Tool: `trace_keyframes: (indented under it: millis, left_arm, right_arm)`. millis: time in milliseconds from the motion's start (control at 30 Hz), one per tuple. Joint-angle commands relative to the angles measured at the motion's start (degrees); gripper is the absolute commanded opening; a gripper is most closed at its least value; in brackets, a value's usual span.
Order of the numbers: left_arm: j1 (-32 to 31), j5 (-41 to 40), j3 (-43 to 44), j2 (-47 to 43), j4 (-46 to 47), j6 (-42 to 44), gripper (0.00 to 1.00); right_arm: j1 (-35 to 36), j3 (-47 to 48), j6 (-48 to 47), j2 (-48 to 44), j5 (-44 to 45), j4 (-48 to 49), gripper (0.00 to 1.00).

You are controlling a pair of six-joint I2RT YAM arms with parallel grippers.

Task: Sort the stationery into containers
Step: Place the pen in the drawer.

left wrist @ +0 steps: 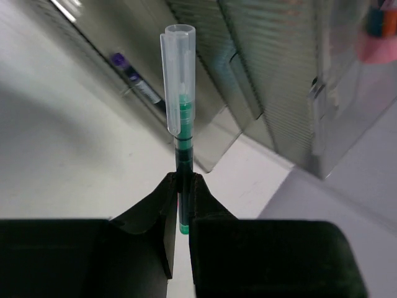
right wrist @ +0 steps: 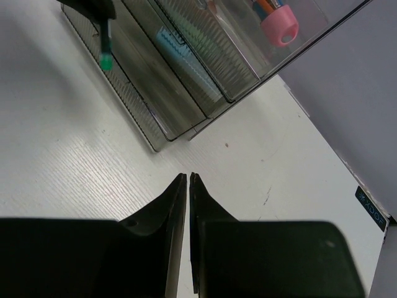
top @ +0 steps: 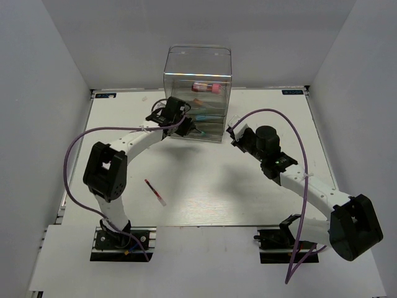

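Observation:
The tall clear box with grey drawers (top: 198, 93) stands at the back centre. A pink tube (top: 206, 87) lies in its top drawer, also in the right wrist view (right wrist: 279, 28); a light blue marker (right wrist: 180, 53) lies lower. My left gripper (top: 184, 126) is shut on a green pen with a clear cap (left wrist: 178, 105), held in front of the drawers (left wrist: 260, 68). A dark pen (left wrist: 133, 77) lies in a lower drawer. A red-white pen (top: 155, 192) lies on the table. My right gripper (top: 234, 130) is shut and empty, just right of the box; its jaws show closed (right wrist: 188, 180).
White walls enclose the table (top: 205, 192) on three sides. The box front and its drawer handles (right wrist: 158, 133) stand close before both grippers. Purple cables loop from both arms.

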Motion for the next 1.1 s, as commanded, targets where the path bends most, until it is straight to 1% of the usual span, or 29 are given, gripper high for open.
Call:
trace_keyframes:
  millis: [0, 167, 333, 467, 500, 567, 600, 667, 700, 800, 867, 900, 933, 1000, 1033, 1067]
  left_arm:
    - [-0.3, 1.0, 3.0, 3.4, 1.2, -6.5, 0.06]
    - [-0.3, 1.0, 6.9, 8.7, 1.2, -11.4, 0.05]
    - [-0.3, -0.3, 8.1, 10.4, 3.1, -15.4, 0.05]
    - [-0.3, -1.5, 11.2, 11.7, 2.4, -16.5, 0.05]
    - [-0.3, -1.5, 11.2, 11.7, 1.8, -16.5, 0.07]
    - [-0.3, -1.5, 11.7, 12.2, 1.7, -17.1, 0.12]
    - [-0.3, -1.0, 11.7, 12.8, 1.7, -17.7, 0.21]
    - [-0.3, -0.2, 11.7, 12.8, 1.7, -17.7, 0.31]
    - [-0.3, 0.3, 11.7, 13.4, 1.7, -17.7, 0.38]
    - [-0.3, 1.0, 11.7, 13.4, 1.7, -17.7, 0.45]
    - [-0.3, 1.1, 11.7, 13.4, 1.7, -17.7, 0.51]
    - [-0.3, 1.6, 11.7, 13.4, 1.7, -17.7, 0.51]
    - [-0.3, 1.6, 11.7, 13.4, 1.7, -17.7, 0.54]
    - [-0.3, 2.1, 11.7, 12.7, 1.7, -17.7, 0.54]
    - [-0.3, 3.0, 11.7, 11.8, 2.4, -16.9, 0.56]
    - [-0.3, 3.0, 11.7, 11.2, 2.4, -16.2, 0.56]
  right_arm:
    - [-0.6, -0.9, 1.3, -0.3, -1.1, 3.9, 0.11]
    - [-0.9, -1.2, 1.4, -0.9, -1.3, 4.3, 0.11]
    - [-1.5, -1.4, 1.6, -1.1, -1.8, 4.5, 0.11]
    - [-1.6, -1.6, 1.7, -1.1, -2.2, 4.4, 0.13]
    - [-1.6, -1.5, 1.7, -1.2, -2.4, 4.5, 0.13]
    - [-1.6, -1.7, 1.9, -1.1, -2.5, 4.5, 0.16]
    - [-1.6, -1.8, 1.8, -1.2, -2.5, 4.6, 0.16]
    - [-1.7, -1.8, 1.9, -1.4, -2.8, 4.4, 0.19]
    - [-1.9, -1.8, 1.9, -1.3, -3.0, 4.5, 0.19]
    - [-1.9, -2.0, 1.9, -1.3, -3.1, 4.5, 0.22]
    - [-2.0, -2.1, 1.9, -1.2, -3.4, 4.4, 0.24]
    - [-2.2, -2.1, 1.9, -1.4, -3.5, 4.5, 0.24]
    - [-2.0, -2.2, 1.8, -1.4, -3.8, 4.4, 0.25]
    - [-2.2, -2.0, 1.7, -1.3, -4.3, 4.1, 0.26]
    - [-2.4, -2.1, 1.8, -1.3, -5.3, 3.7, 0.29]
    - [-2.4, -2.1, 1.7, -1.3, -6.0, 3.3, 0.35]
